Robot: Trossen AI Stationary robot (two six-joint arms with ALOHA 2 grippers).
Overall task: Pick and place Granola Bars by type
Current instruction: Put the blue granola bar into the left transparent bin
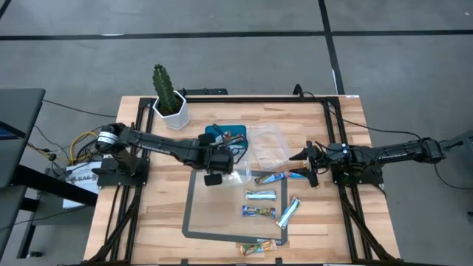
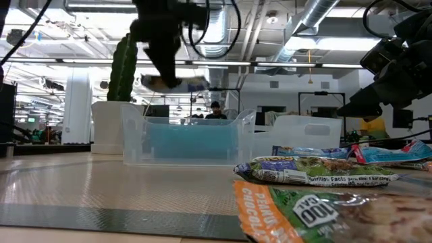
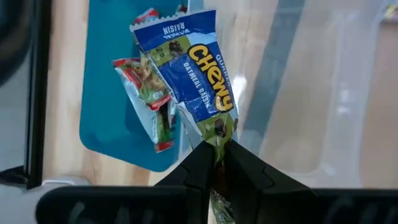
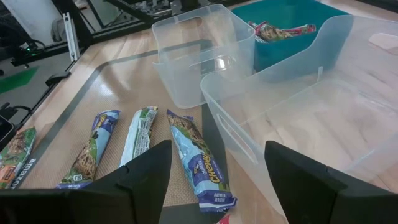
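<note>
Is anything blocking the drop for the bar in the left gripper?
Nothing visible does. The left gripper is shut on the blue Chewy bar, hanging it above the teal tray, near its edge beside a clear tub. Only red-wrapped bars lie below.

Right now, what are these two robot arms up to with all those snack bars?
They are sorting granola bars by type. The left gripper holds a blue Chewy oatmeal raisin bar by one end, lifted above the teal tray, which already holds red-wrapped bars. The right gripper hovers open over the bars still on the mat, next to two clear tubs. Several bars remain unsorted on the mat.
</note>
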